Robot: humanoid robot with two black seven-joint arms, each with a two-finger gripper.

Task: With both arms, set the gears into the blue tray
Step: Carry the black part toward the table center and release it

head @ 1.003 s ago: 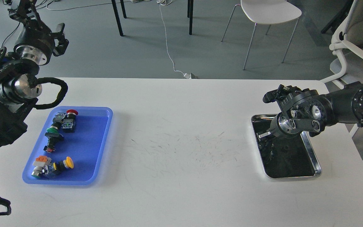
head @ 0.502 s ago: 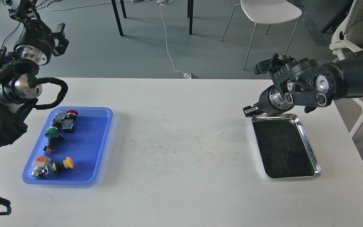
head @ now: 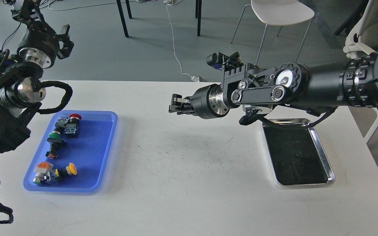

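Observation:
The blue tray lies at the table's left and holds several push-button switches with red, green, yellow and orange caps. No gear can be made out in it. My right gripper reaches left above the middle of the table, between the two trays, with its fingers close together. Whether a gear sits between them is too dark and small to tell. My left gripper is raised beyond the table's far left corner, well above the blue tray; its dark fingers cannot be told apart.
A shiny steel tray with a dark bottom lies at the right, under my right forearm, showing only a tiny speck. Chairs and table legs stand on the floor beyond the far edge.
My right gripper rose out of the steel tray and swept left to above the table's middle. The left arm barely moved.

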